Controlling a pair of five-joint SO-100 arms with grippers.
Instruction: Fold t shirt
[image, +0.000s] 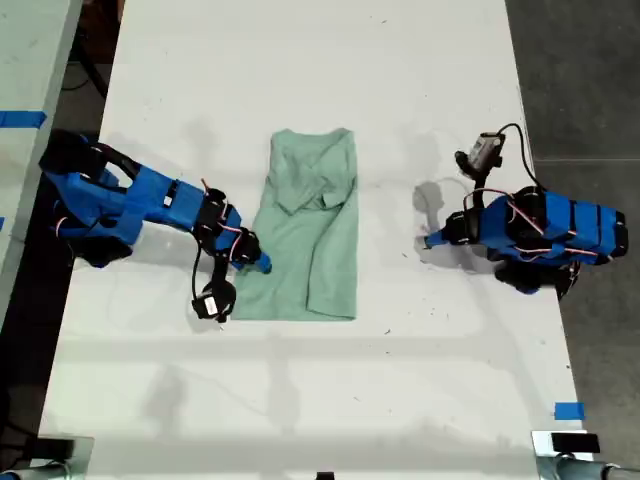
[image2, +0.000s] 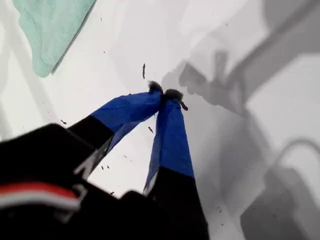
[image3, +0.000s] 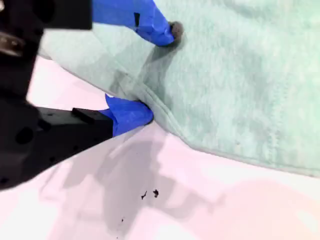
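Observation:
The pale mint-green t shirt (image: 310, 235) lies flat on the white table (image: 300, 70), folded into a long strip with creases near its far end. My second gripper (image: 258, 262) is at the strip's long edge on the exterior view's left. In the second wrist view it (image3: 150, 72) is open, one blue fingertip (image3: 165, 30) resting on top of the t shirt (image3: 240, 75), the other at the hem. My first gripper (image: 428, 241) rests on bare table to the exterior view's right of the shirt, fingertips together (image2: 166, 93) and holding nothing; a corner of the t shirt (image2: 50, 25) shows beyond it.
Dark floor (image: 580, 80) borders the table on the exterior view's right. A blue tape mark (image: 568, 410) sits near the table's front corner on that side. A second pale surface with blue tape (image: 20, 118) stands at the exterior view's left.

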